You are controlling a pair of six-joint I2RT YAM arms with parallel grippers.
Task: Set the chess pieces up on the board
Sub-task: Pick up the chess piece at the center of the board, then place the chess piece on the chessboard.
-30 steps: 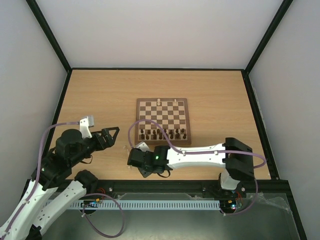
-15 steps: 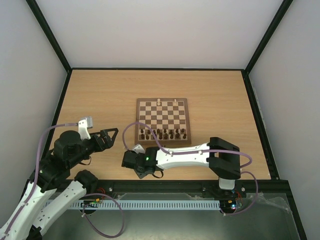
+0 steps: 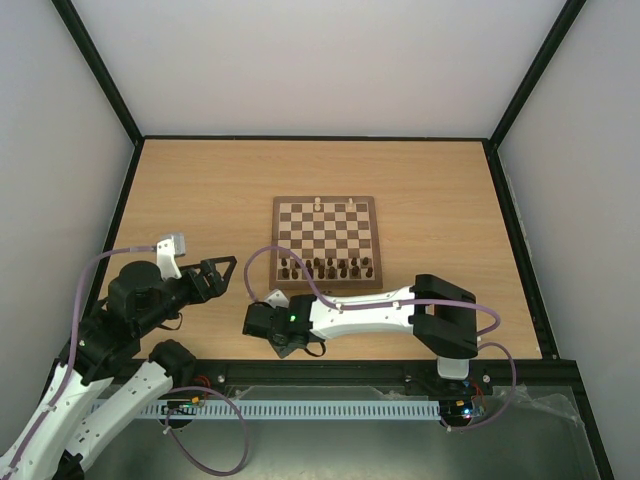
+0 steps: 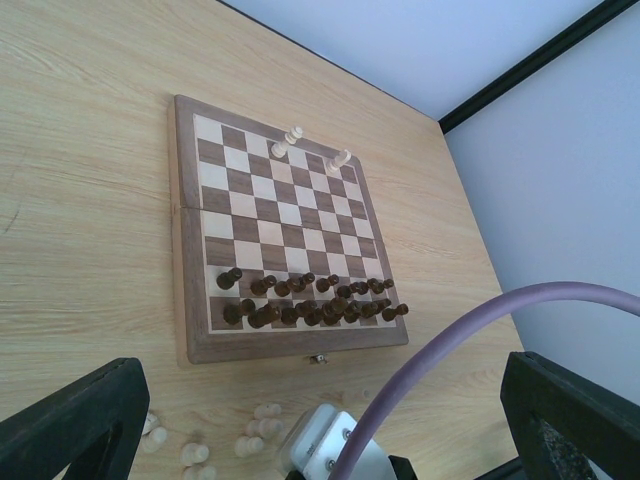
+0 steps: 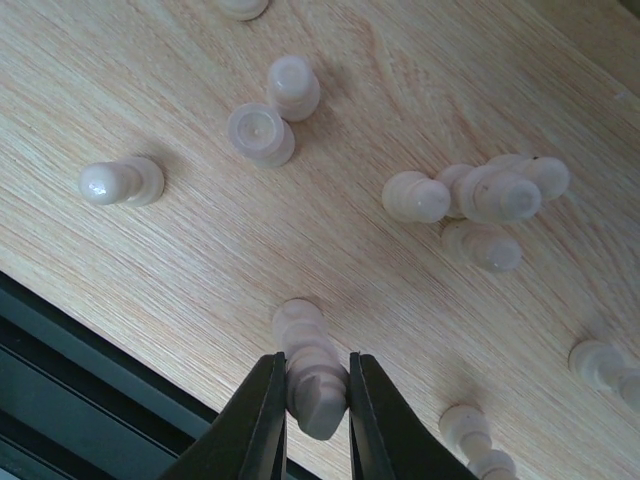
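A pale chess piece (image 5: 312,375) sits on the tabletop (image 5: 180,270) off the board's (image 3: 325,240) near-left corner, pinched by the narrow right gripper (image 5: 310,400). This looks like the pickup; next comes lifting it boardward. The left gripper (image 3: 222,268) gapes wide left of the board.

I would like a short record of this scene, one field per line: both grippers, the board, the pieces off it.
right gripper: shut on a pale piece, by the table's near edge
left gripper: open, empty, left of the board
board: dark pieces in the two near rows, a few placed pale pieces at the far edge
loose pale pieces: scattered on the table, off the board
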